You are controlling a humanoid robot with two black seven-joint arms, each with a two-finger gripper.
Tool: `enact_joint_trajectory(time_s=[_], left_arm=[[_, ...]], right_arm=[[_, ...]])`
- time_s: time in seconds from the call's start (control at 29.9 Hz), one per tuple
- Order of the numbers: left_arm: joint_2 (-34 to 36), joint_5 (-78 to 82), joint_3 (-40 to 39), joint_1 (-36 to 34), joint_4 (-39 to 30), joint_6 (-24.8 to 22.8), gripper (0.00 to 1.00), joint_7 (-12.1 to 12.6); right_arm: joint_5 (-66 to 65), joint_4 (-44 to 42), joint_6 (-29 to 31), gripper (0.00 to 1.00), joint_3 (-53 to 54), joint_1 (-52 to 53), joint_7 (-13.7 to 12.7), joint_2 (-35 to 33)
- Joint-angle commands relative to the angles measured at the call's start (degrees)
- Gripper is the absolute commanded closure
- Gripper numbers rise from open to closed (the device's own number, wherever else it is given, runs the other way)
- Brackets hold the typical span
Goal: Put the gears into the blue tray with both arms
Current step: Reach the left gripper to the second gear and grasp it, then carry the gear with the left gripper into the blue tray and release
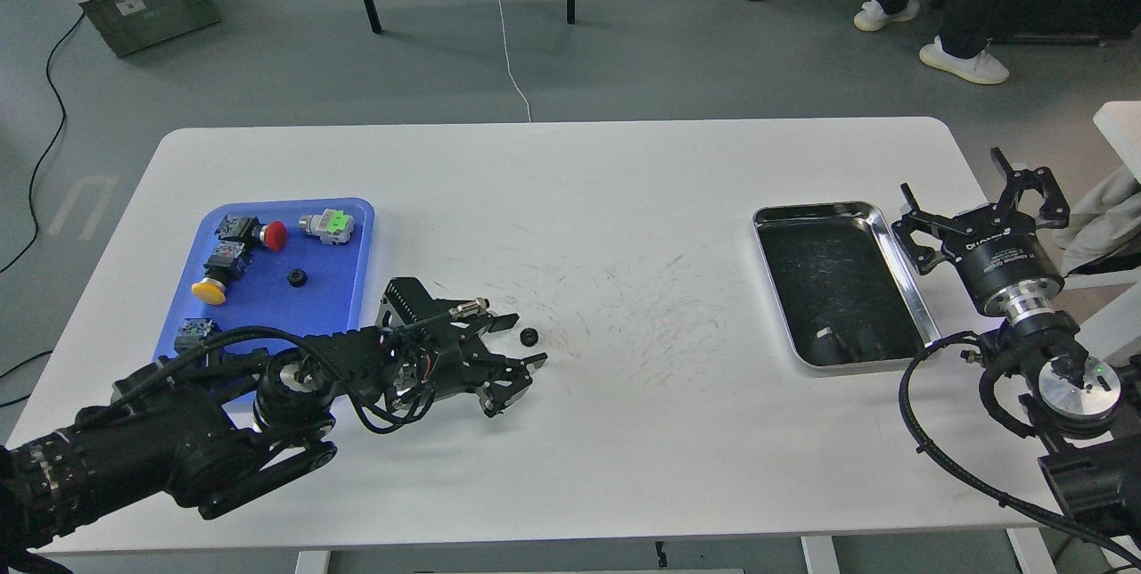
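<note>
One gear (297, 277) already lies inside the blue tray (352, 222), among the push-buttons (233, 258). The second gear (529, 337) is on the white table (570, 200), between the spread fingers of the left gripper (521, 344), not yet gripped. The right gripper (980, 204) is open and empty, beside the steel tray (838, 210). I judge the task half done: this gear must be grasped and carried to the tray.

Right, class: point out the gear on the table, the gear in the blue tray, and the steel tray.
gear on the table (529, 337), head view, on its toothed body.
gear in the blue tray (297, 277), head view, on its hub.
steel tray (900, 264), head view, on its right rim.
</note>
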Motion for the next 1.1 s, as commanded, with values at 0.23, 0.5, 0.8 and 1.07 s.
enact_joint_trajectory(time_s=[0.23, 0.5, 0.8, 1.07], left_arm=[[-1.1, -0.2, 0.0, 0.0, 0.7, -0.2, 0.78, 0.4], [-0.3, -0.8, -0.8, -0.4, -0.1, -0.2, 0.95, 0.3], [14.6, -11.4, -1.6, -10.2, -11.9, -0.7, 0.96, 0.4], [34.0, -18.3, -1.3, -13.4, -20.0, -1.7, 0.95, -0.2]], right_arm=[[0.1, -0.9, 0.0, 0.03, -0.4, -0.1, 0.0, 0.0], [0.1, -0.9, 0.0, 0.03, -0.5, 0.0, 0.0, 0.0], [0.1, -0.8, 0.0, 0.03, -0.4, 0.1, 0.0, 0.0], [0.1, -0.6, 0.0, 0.03, -0.5, 0.1, 0.0, 0.0]])
